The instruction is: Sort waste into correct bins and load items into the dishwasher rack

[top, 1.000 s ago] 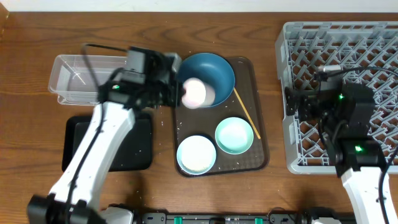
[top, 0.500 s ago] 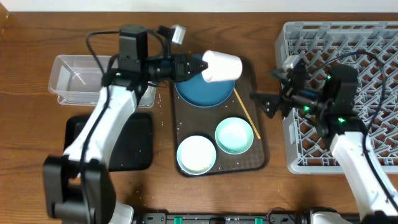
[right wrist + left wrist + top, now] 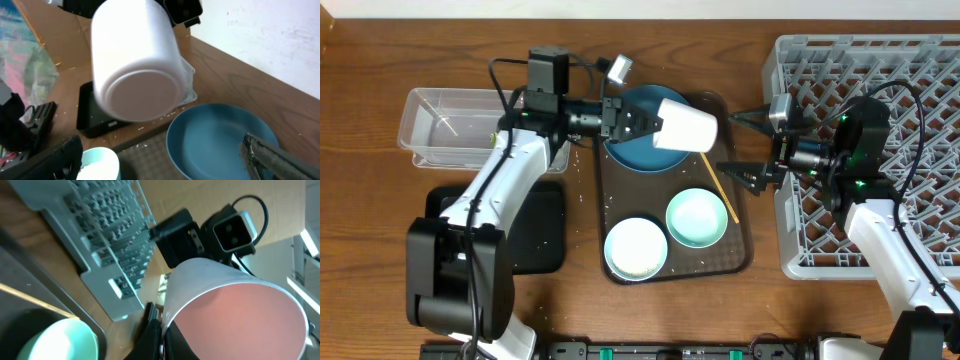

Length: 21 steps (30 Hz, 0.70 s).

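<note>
This looks like a handover: the left tool point(image 3: 648, 124) pinches the rim of the small white cup point(image 3: 686, 126), held sideways over the dark-blue dish point(image 3: 632, 152), and the right tool point(image 3: 734, 144), spread wide at its 3 o'clock, should next close on the cup's base, bound for the dishwasher rack point(image 3: 920, 60).

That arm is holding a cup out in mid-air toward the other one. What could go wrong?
The left gripper pinches the white cup only at its rim, sideways; a slip could drop it onto the blue dish below. The open right gripper is close, and a misjudged approach might knock the cup loose.
</note>
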Each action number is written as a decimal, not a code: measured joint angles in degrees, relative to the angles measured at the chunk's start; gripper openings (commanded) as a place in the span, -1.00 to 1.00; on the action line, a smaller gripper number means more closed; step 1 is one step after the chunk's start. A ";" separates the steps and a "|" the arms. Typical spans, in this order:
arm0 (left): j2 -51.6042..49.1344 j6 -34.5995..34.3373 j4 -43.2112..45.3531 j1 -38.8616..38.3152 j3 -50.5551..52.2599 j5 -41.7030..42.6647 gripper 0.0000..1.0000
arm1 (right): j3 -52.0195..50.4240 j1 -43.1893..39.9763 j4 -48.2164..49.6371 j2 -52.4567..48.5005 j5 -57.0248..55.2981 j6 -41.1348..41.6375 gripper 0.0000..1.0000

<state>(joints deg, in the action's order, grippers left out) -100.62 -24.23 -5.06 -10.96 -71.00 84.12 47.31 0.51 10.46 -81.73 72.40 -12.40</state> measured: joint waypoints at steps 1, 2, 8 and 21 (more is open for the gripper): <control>0.00 0.00 0.00 -0.57 0.00 0.00 -0.87 | 0.00 0.00 0.17 0.00 -0.07 0.00 0.98; 0.00 0.00 0.00 -1.36 0.00 -0.02 -0.87 | 0.00 0.00 0.50 0.00 -0.15 -0.02 0.99; 0.00 -0.02 0.13 -5.81 0.00 -1.07 -0.88 | 0.00 0.15 2.54 0.00 0.13 0.17 0.99; 0.00 -0.02 0.17 -7.17 0.00 -3.56 -0.88 | 0.00 0.48 7.93 0.00 4.46 3.63 0.98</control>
<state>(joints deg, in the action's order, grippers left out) -100.62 -24.25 -4.89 -18.13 -71.00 80.55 47.31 0.99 18.39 -81.73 76.86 -8.78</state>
